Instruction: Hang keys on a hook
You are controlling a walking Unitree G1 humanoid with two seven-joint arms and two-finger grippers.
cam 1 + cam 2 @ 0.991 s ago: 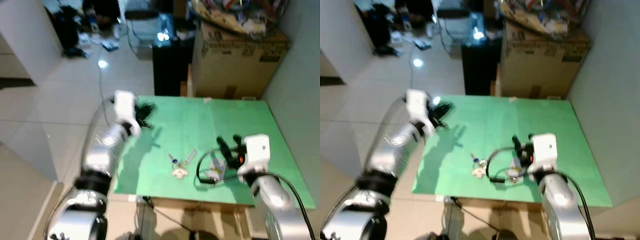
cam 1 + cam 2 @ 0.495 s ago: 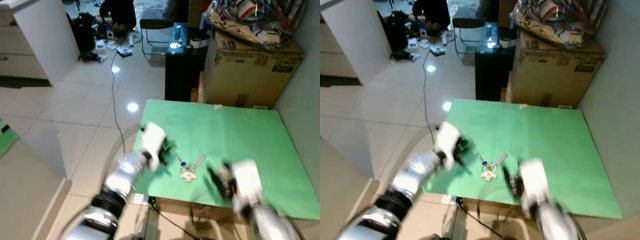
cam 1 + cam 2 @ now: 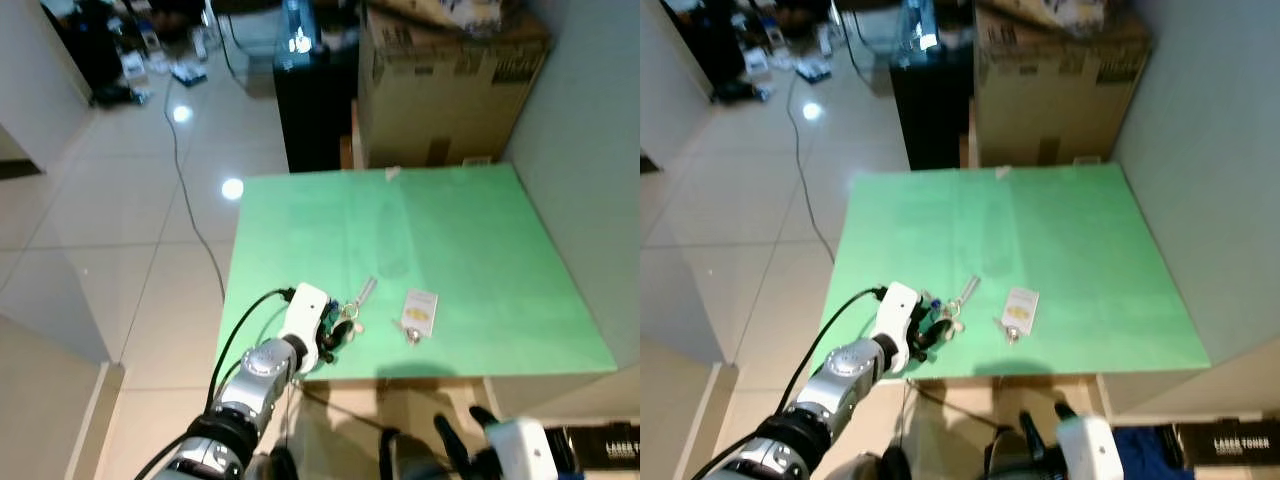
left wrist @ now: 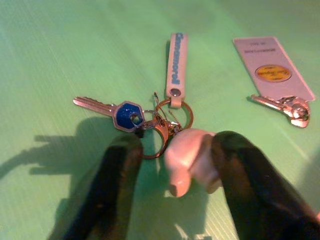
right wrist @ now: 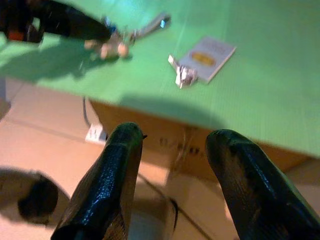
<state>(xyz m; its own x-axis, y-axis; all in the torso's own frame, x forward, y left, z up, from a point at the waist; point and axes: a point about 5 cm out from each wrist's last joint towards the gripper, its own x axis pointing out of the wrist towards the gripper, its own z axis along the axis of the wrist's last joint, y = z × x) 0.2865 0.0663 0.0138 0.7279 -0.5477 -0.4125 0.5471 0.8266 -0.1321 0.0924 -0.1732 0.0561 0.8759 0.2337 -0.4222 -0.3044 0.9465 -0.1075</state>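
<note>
Left fingers (image 4: 172, 185) spread wide astride keys (image 4: 150, 120) near green table (image 3: 470, 250) front edge, right fingers (image 5: 172, 165) parted below.

Table top (image 3: 440, 240): matt green, fine ribbed texture. Keys (image 4: 150, 125): shiny metal rings, blue plastic head, smooth pale charm, matt strap. Card tag (image 4: 272, 67): smooth, slightly glossy. Left gripper (image 4: 170, 165) fingers: glossy black. Box (image 3: 450, 80): matt cardboard. Floor (image 3: 110, 210): glossy tile.

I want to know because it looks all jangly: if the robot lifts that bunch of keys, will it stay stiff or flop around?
Probably flop. The bunch of keys is loose parts on rings: a blue-headed key, a strap, a pale charm. Lifted by one part, the rest would likely dangle. The left gripper is open around it; thin metal may slip.
</note>
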